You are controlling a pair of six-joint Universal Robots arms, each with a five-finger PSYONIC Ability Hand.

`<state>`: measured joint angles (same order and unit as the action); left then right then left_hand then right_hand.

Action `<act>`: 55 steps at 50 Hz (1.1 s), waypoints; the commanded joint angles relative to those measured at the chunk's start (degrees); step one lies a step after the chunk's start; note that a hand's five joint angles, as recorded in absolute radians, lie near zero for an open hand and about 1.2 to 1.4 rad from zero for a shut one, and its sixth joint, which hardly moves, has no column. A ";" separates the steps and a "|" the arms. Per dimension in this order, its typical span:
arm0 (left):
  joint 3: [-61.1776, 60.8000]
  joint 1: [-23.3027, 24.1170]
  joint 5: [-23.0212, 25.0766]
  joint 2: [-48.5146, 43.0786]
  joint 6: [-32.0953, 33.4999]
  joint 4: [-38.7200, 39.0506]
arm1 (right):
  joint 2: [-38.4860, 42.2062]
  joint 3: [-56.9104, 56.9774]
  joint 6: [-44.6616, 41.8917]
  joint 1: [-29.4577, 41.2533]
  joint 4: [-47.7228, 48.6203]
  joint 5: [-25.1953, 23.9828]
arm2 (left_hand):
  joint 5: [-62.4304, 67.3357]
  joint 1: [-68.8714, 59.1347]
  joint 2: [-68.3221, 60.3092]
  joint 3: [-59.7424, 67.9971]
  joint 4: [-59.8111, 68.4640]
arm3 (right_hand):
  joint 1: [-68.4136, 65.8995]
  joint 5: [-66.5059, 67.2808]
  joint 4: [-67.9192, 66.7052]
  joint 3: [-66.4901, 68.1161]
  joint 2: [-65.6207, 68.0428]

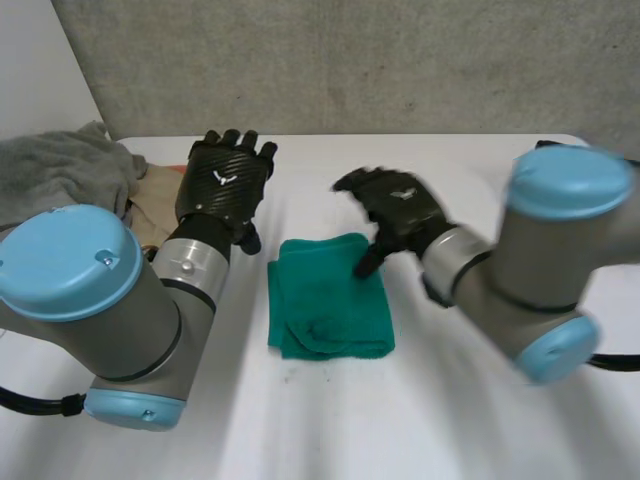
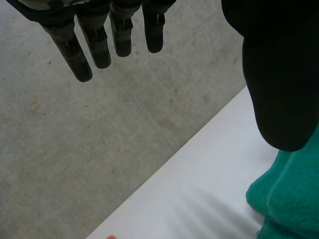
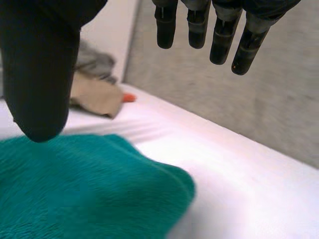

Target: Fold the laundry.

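Observation:
A green towel (image 1: 330,297) lies folded into a small rectangle in the middle of the white table (image 1: 470,420). My right hand (image 1: 395,212) hovers just above its far right corner, open, its thumb pointing down toward the cloth. In the right wrist view the fingers (image 3: 219,32) are straight and the green towel (image 3: 84,189) lies under the thumb. My left hand (image 1: 225,180) is raised to the left of the towel, open, holding nothing. The left wrist view has its straight fingers (image 2: 99,42) spread above the table's edge, with a corner of the green towel (image 2: 289,199) beside the thumb.
A grey garment (image 1: 60,170) is piled at the table's far left corner, with a tan cloth (image 1: 155,200) next to it. In the right wrist view the tan cloth (image 3: 97,97) and a small orange thing (image 3: 128,98) lie beyond the towel.

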<state>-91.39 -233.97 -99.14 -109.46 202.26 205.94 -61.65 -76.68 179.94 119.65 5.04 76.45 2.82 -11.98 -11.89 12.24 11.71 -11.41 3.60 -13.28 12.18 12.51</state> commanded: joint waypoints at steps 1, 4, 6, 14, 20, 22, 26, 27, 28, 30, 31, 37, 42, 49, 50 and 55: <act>4.37 6.41 0.17 -3.82 -5.81 -3.51 | -1.55 -1.37 -1.34 -5.56 -6.53 -2.27 | -1.59 0.76 0.66 -1.01 -0.49 | 1.41 -3.60 3.28 -2.18 -2.51; 7.53 9.66 0.08 -7.07 -8.88 -7.11 | 0.81 -0.75 -1.26 -5.65 -6.97 -2.18 | -1.42 0.59 0.50 -0.85 -0.32 | 1.41 -3.60 3.28 -2.18 -2.51; 8.68 10.20 -0.09 -8.49 -9.60 -8.26 | 1.70 -0.31 -0.82 -5.48 -6.97 -2.18 | -1.42 0.59 0.50 -0.84 -0.32 | 1.41 -3.60 3.28 -2.18 -2.51; 11.76 10.38 -8.42 -15.70 -8.21 -13.54 | 4.86 2.23 -0.82 -4.34 -7.15 -2.09 | -1.26 0.42 0.33 -0.68 -0.15 | 1.41 -3.60 3.28 -2.18 -2.51; 10.53 9.24 -10.38 -17.02 -0.74 -13.98 | 9.17 5.84 -2.05 0.14 -7.58 -1.39 | -1.09 0.25 0.16 -0.51 0.01 | 1.41 -3.60 3.28 -2.18 -2.51; 9.22 7.75 -10.20 -17.19 2.42 -13.90 | 11.36 7.59 -3.62 2.07 -8.90 -0.25 | -1.09 0.25 0.16 -0.51 0.01 | 1.41 -3.60 3.28 -2.18 -2.51; 8.07 7.13 -10.03 -17.55 5.59 -13.63 | 15.14 10.49 -7.14 3.92 -10.31 2.38 | -1.25 0.42 0.33 -0.67 -0.15 | 1.41 -3.60 3.28 -2.18 -2.51; 7.98 6.95 -9.94 -17.72 5.78 -13.63 | 15.85 10.94 -7.76 4.19 -10.48 2.83 | -1.26 0.42 0.33 -0.68 -0.15 | 1.41 -3.60 3.28 -2.18 -2.51; 7.98 6.95 -9.94 -17.90 5.78 -13.54 | 16.46 11.29 -8.55 4.28 -10.57 3.35 | -1.26 0.42 0.33 -0.68 -0.15 | 1.41 -3.60 3.28 -2.18 -2.51; 8.16 6.86 -9.94 -18.42 5.95 -13.28 | 18.05 12.26 -10.83 4.63 -10.66 4.67 | -1.42 0.59 0.49 -0.84 -0.32 | 1.41 -3.60 3.28 -2.18 -2.51; 8.16 6.86 -9.85 -18.43 5.87 -13.19 | 18.40 12.61 -11.71 4.72 -10.66 5.20 | -1.42 0.59 0.50 -0.84 -0.32 | 1.41 -3.60 3.28 -2.18 -2.51; 8.42 7.04 -7.05 -17.20 5.87 -13.19 | 16.39 12.09 -15.94 4.72 -10.75 6.61 | -1.59 0.76 0.66 -1.01 -0.49 | 1.41 -3.60 3.28 -2.18 -2.51; 8.60 6.95 -3.26 -11.32 5.34 -13.10 | 9.45 8.66 -15.68 4.46 -10.05 6.35 | -1.59 0.75 0.66 -1.01 -0.49 | 1.41 -3.60 3.28 -2.18 -2.51; 9.39 5.12 3.49 -4.20 5.34 -13.19 | 2.24 -1.70 -15.85 5.07 -4.78 6.52 | -1.26 0.42 0.33 -0.68 -0.15 | 1.41 -3.60 3.28 -2.18 -2.51; 9.48 4.50 4.29 -3.49 5.34 -13.28 | 1.71 -3.28 -15.85 5.16 -3.99 6.43 | -1.26 0.42 0.33 -0.68 -0.15 | 1.41 -3.60 3.28 -2.18 -2.51; 10.18 1.33 13.25 -1.29 3.24 -14.60 | 0.39 -12.69 -16.90 6.03 3.73 5.82 | -1.26 0.42 0.33 -0.68 -0.15 | 1.41 -3.60 3.28 -2.18 -2.51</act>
<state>-81.98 -229.22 -94.92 -113.66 207.33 192.57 -59.34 -78.95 163.96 124.64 0.59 82.80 2.80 -11.98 -11.88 12.24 11.71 -11.41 3.35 -13.28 12.18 12.51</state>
